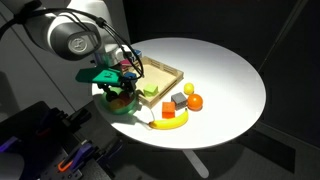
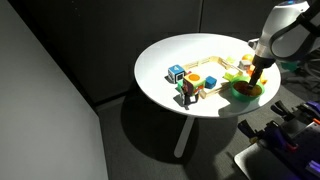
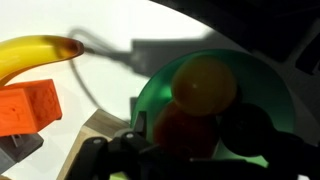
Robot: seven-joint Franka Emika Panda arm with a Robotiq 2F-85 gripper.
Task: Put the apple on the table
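Observation:
A red apple (image 3: 176,124) lies in a green bowl (image 3: 262,88) with a yellow-orange fruit (image 3: 205,84) and a dark round thing (image 3: 252,130) beside it. The bowl stands at the edge of the round white table (image 1: 225,65) in both exterior views (image 2: 243,91). My gripper (image 1: 120,90) hangs just over the bowl (image 1: 122,103), also in an exterior view (image 2: 257,78). In the wrist view its dark jaws (image 3: 195,142) look spread on either side of the apple, not shut on it. The apple is visible below the gripper in the first exterior view.
A wooden tray (image 1: 168,70) stands next to the bowl, with a green block (image 1: 150,90) in it. A banana (image 1: 170,123), an orange block (image 1: 168,111), a grey cube (image 1: 176,100) and an orange (image 1: 196,101) lie nearby. A blue cube (image 2: 177,72) stands farther off.

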